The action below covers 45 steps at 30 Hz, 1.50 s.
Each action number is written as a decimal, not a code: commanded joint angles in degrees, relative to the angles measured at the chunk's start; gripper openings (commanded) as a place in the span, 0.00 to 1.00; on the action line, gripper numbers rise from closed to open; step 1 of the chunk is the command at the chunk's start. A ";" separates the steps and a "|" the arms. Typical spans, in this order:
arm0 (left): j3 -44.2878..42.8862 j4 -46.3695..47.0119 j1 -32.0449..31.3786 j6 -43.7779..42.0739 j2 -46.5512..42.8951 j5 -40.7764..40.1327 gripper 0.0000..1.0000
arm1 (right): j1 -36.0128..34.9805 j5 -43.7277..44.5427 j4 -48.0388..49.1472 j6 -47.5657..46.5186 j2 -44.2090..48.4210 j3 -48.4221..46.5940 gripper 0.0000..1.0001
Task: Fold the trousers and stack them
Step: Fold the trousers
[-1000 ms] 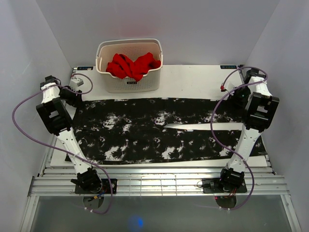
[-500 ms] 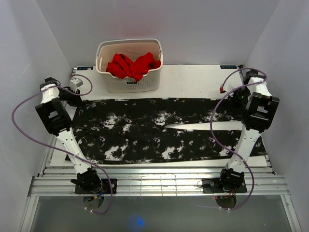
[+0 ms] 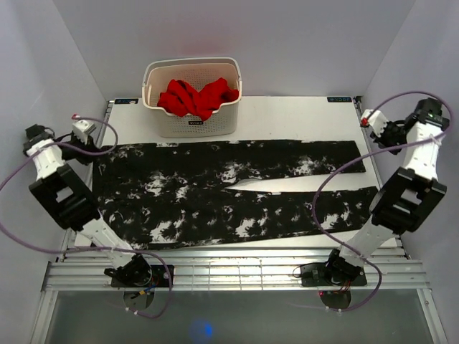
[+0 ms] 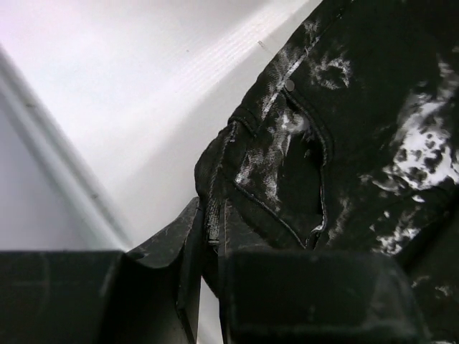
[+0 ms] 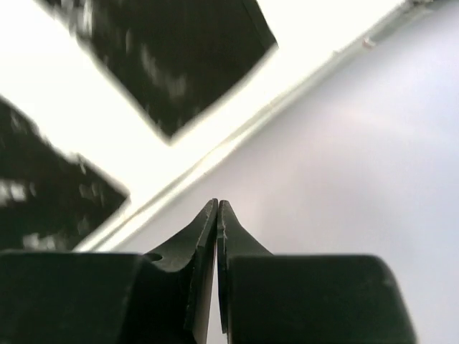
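The trousers (image 3: 215, 190), black with white speckles, lie flat across the table, waist at the left and both legs running right. My left gripper (image 3: 95, 147) is at the waist's far left corner. In the left wrist view it (image 4: 213, 215) is shut on a fold of the waistband (image 4: 222, 154), with the pocket area (image 4: 344, 107) beyond. My right gripper (image 3: 374, 127) hangs over the table's right edge, past the leg ends. Seen from the right wrist, it (image 5: 217, 208) is shut on nothing and faces the wall, the two leg ends (image 5: 179, 64) off to its left.
A cream basket (image 3: 193, 122) stands at the back of the table with a red garment (image 3: 197, 97) in it. White walls close in on both sides. Purple cables loop from each arm. A metal rail (image 3: 237, 272) runs along the near edge.
Both grippers have closed, the left on the waistband, the right on nothing. Both arms have swung outward, and the trousers have shifted left with the legs spread a little apart.
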<state>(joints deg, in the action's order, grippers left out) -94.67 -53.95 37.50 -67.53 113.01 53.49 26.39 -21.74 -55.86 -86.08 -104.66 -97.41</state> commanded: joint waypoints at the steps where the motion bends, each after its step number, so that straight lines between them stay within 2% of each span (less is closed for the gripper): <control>1: 9.22 0.08 5.12 -13.72 -14.97 7.15 0.00 | 4.97 -4.62 -2.42 -7.24 8.58 9.64 0.08; 2: 14.81 -1.49 6.96 -16.64 -17.19 7.24 0.00 | 6.12 -4.80 -2.33 -9.08 10.42 11.78 0.08; 4: 20.03 -3.52 9.25 -25.23 -23.32 7.32 0.00 | 9.37 -3.94 -2.59 -14.17 14.74 18.00 0.08; 6: 26.45 -7.21 13.12 -30.10 -26.60 8.02 0.00 | 12.00 -1.83 -2.68 -19.44 18.24 22.32 0.08; 7: 28.47 -8.52 14.35 -35.25 -27.75 7.59 0.00 | 12.36 -1.04 -1.29 -19.99 19.22 26.78 0.08; 9: 34.26 -9.50 15.06 -38.37 -29.77 5.58 0.00 | 11.76 0.11 0.48 -18.87 20.98 29.81 0.08; 12: 36.75 -7.75 15.06 -37.86 -29.78 5.91 0.00 | 7.30 -0.41 4.52 -11.32 20.30 29.83 0.60; 13: 36.49 -7.66 15.06 -37.77 -29.34 7.22 0.00 | 5.96 -1.11 4.35 -9.56 19.42 28.51 0.86; 14: 36.05 -7.31 14.71 -36.90 -28.90 7.76 0.00 | 4.65 -1.46 4.18 -5.28 18.10 24.24 0.93; 16: 33.96 -6.69 14.27 -35.58 -26.97 8.29 0.00 | 1.22 -3.65 3.74 -0.51 12.84 18.77 0.98; 17: 33.24 -5.82 13.84 -34.87 -26.27 8.55 0.00 | 0.34 -4.45 3.56 3.95 10.64 12.22 0.98; 20: 30.96 -3.54 12.87 -31.88 -23.81 8.29 0.00 | -2.39 -8.22 0.93 9.17 0.19 1.21 0.94; 21: 30.52 -2.83 12.52 -30.22 -23.11 8.12 0.00 | -3.62 -9.02 -0.12 12.57 -5.84 -6.93 0.94; 24: 29.11 -0.72 10.85 -28.54 -21.08 7.15 0.00 | -5.99 -11.13 -2.32 16.99 -16.66 -20.48 0.91; 25: 28.76 -0.19 9.80 -27.58 -20.12 6.89 0.00 | -6.61 -11.22 -2.42 17.09 -18.63 -22.46 0.90; 28: 27.00 1.04 8.12 -25.21 -18.54 5.66 0.00 | -9.25 -8.77 0.64 15.87 -24.09 -24.85 0.91; 33: 23.75 2.01 5.40 -22.48 -14.32 3.81 0.00 | -11.80 -7.79 10.57 14.71 -26.73 -20.81 0.98; 36: 23.31 3.85 4.78 -20.89 -13.43 3.20 0.00 | -12.42 -8.23 17.35 16.91 -28.49 -19.75 0.95; 41: 22.78 4.82 4.52 -20.01 -12.29 1.79 0.00 | -13.56 -7.97 20.44 19.46 -32.61 -22.47 0.93; 45: 22.25 5.00 4.52 -18.61 -11.76 1.96 0.00 | -14.09 -6.83 17.63 19.81 -38.15 -28.26 0.99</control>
<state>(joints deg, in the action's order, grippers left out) -70.57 -49.04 42.46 -87.68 101.12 54.19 12.67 -28.53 -38.61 -67.85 -139.44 -121.01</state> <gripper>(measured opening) 0.209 0.974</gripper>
